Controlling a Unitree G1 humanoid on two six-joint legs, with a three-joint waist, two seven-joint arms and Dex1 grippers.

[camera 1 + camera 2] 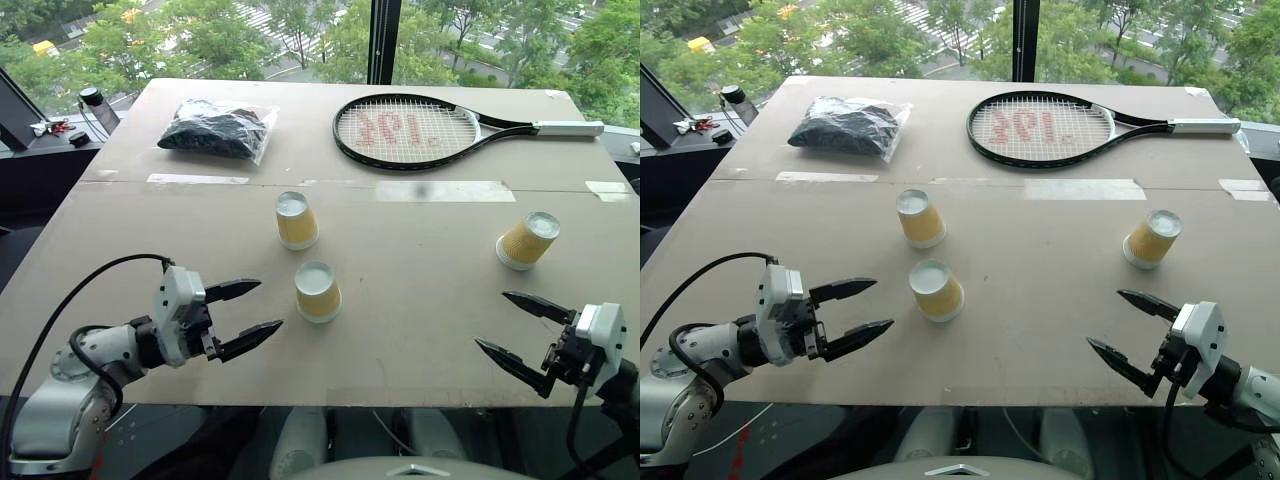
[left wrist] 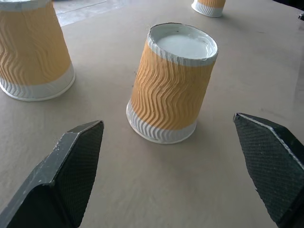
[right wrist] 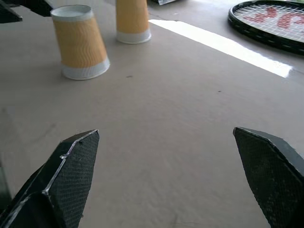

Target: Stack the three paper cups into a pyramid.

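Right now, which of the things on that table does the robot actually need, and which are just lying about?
Needed for the job:
- near cup
- middle cup
- right-hand cup

Just lying about:
- tennis racket
- clear bag of dark stuff
- strips of tape on the table

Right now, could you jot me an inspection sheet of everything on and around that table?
Surface: tan table, a taped seam across it.
Job's things: three paper cups, all upside down and apart; far cup, near cup, right cup. No pyramid yet.
Clutter: tennis racket and bagged black item at the far side.
Grippers: left gripper open, near cup just ahead of it; right gripper open, holding nothing.
Cables: black cable looping along the left arm.
Surroundings: window with trees and a street outside; small items on a ledge far left.
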